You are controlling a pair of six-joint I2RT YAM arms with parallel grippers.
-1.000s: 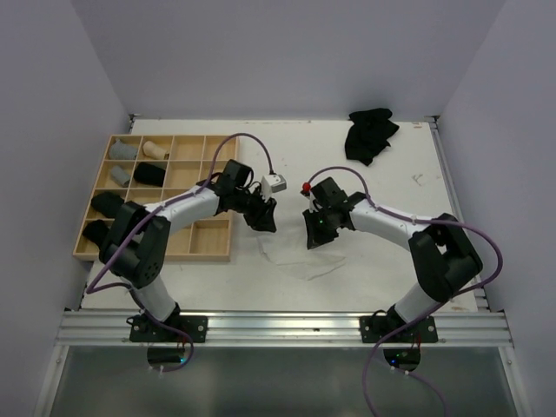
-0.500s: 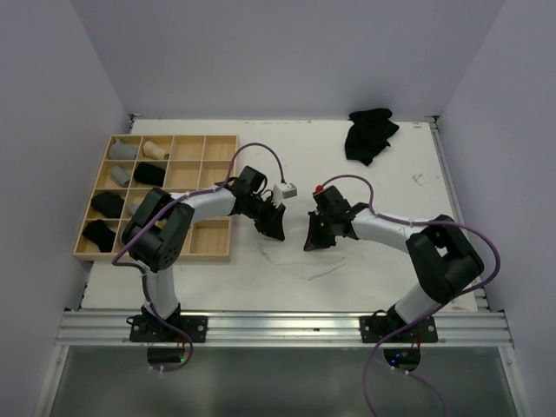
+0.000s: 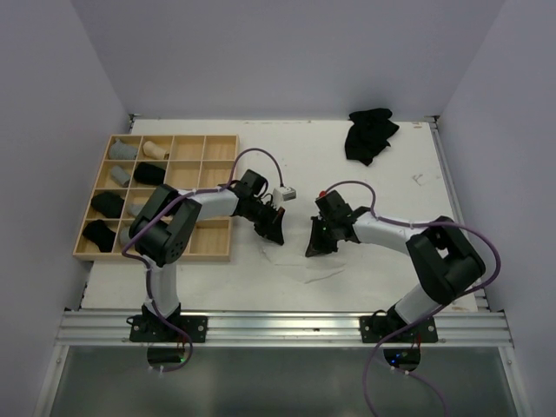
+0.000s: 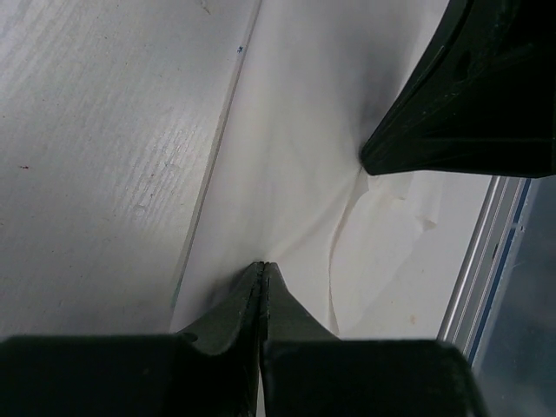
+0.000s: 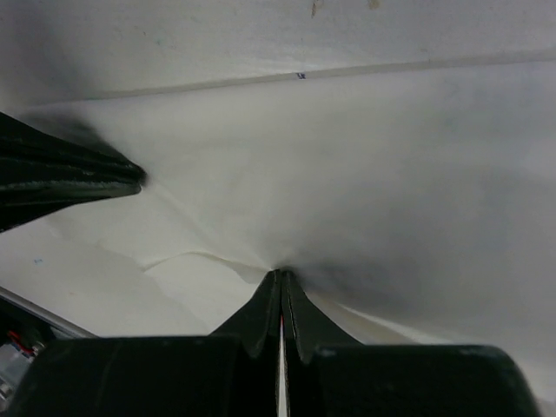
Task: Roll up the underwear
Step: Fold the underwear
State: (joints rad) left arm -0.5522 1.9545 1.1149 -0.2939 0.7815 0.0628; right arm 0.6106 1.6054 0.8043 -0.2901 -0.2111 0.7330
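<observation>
A white underwear [image 3: 297, 261] lies flat on the white table between the two arms, hard to tell from the tabletop. My left gripper [image 3: 276, 233] is shut with its tips on the cloth, in from its left edge; the cloth [image 4: 287, 156] puckers at the tips [image 4: 262, 266]. My right gripper [image 3: 313, 248] is shut on the middle of the cloth, where creases run together [image 5: 281, 273]. The cloth [image 5: 347, 174] stretches between the two grippers. Each wrist view shows the other gripper's fingers [image 4: 452, 130] [image 5: 69, 174].
A wooden grid tray [image 3: 195, 252] stands at the left and holds several short rolls, grey [image 3: 124, 149], beige [image 3: 155, 148] and black [image 3: 109, 204]. A pile of black underwear [image 3: 371, 132] lies at the back right. The metal rail [image 3: 278, 326] runs along the near edge.
Both grippers have moved toward the near side and toward each other, down onto the white cloth. The tray and the black pile have not moved.
</observation>
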